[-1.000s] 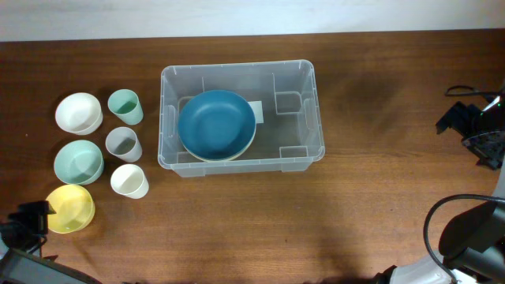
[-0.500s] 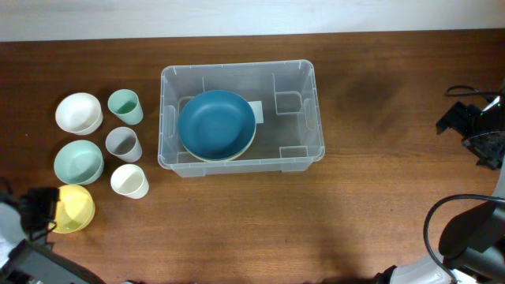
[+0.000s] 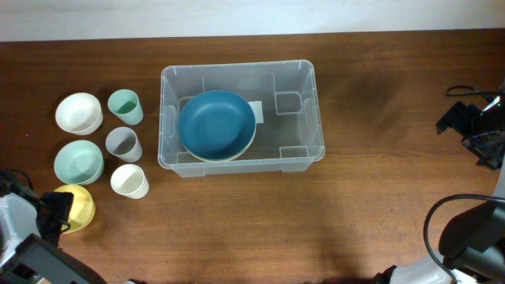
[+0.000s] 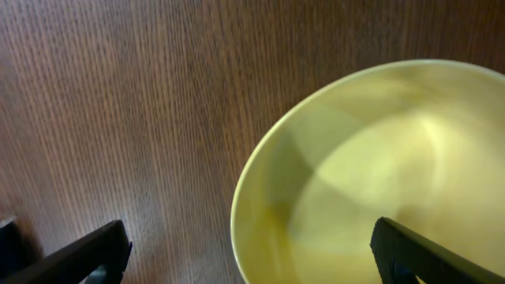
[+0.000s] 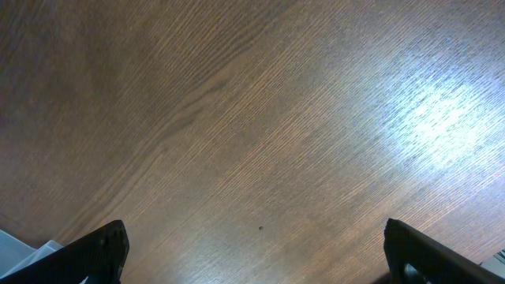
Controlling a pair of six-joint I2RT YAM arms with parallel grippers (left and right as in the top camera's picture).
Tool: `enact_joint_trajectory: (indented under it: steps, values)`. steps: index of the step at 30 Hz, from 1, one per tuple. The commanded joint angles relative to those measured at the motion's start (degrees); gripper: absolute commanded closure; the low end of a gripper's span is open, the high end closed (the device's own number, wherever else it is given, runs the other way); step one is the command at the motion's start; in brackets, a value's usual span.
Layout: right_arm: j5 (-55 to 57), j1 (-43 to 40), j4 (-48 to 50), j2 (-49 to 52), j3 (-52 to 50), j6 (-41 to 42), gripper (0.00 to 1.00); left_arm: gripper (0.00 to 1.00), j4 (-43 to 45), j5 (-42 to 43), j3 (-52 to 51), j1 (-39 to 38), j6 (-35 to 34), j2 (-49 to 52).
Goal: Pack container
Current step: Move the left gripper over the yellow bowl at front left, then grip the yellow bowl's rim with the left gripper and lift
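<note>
Clear container [image 3: 289, 126] holds blue bowl [image 3: 217, 124]; yellow bowl [image 3: 82, 207] outside.

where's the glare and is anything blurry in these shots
Right wrist view: a bright glare patch on the table at upper right, with the grain crisp elsewhere. Left wrist view: the yellow bowl sits very close and looks slightly soft, with a pale sheen inside. Overhead view: even light, a faint shadow on the wood right of the container, no blur.
</note>
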Motion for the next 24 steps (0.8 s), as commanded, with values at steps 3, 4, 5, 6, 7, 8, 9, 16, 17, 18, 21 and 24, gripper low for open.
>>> enact_joint_trajectory:
  steps: [3,4,5,6,7,8,9,16,17,18,21,24]
  values:
    - [0.09,-0.20,0.02,-0.59,-0.13,0.50,0.01,0.01,1.53,-1.44,-0.85,-0.09,-1.09,1.92]
    - [0.09,-0.20,0.02,-0.59,-0.13,0.50,0.01,0.01,1.90,-1.60,-0.85,-0.09,-1.09,2.01]
    - [0.09,-0.20,0.02,-0.59,-0.13,0.50,0.01,0.01,2.71,-1.99,-0.85,-0.09,-1.09,2.14]
    - [0.09,-0.20,0.02,-0.59,-0.13,0.50,0.01,0.01,3.08,-2.08,-0.85,-0.09,-1.09,2.34]
    - [0.11,-0.20,0.02,-0.59,-0.13,0.50,0.01,0.01,3.30,-2.08,-0.85,-0.09,-1.09,2.60]
    - [0.09,-0.20,0.04,-0.59,-0.13,0.50,0.01,0.01,3.65,-2.05,-0.85,-0.09,-1.11,3.28]
    - [0.09,-0.20,0.04,-0.59,-0.13,0.50,0.01,0.01,3.69,-2.05,-0.85,-0.09,-1.09,4.07]
    - [0.09,-0.20,0.02,-0.59,-0.13,0.50,0.01,0.01,4.79,-1.86,-0.85,-0.09,-1.09,8.72]
    - [0.09,-0.20,0.04,-0.59,-0.13,0.50,0.01,0.01,4.79,-1.86,-0.85,-0.09,-1.09,8.90]
    - [0.09,-0.20,0.04,-0.59,-0.13,0.50,0.01,0.01,4.79,-1.86,-0.85,-0.09,-1.11,9.01]
    - [0.11,-0.20,0.04,-0.59,-0.13,0.50,0.01,0.00,4.96,-1.86,-0.85,-0.09,-1.09,9.01]
    - [0.09,-0.20,0.02,-0.59,-0.13,0.50,0.01,0.00,4.98,-1.84,-0.85,-0.09,-1.09,9.01]
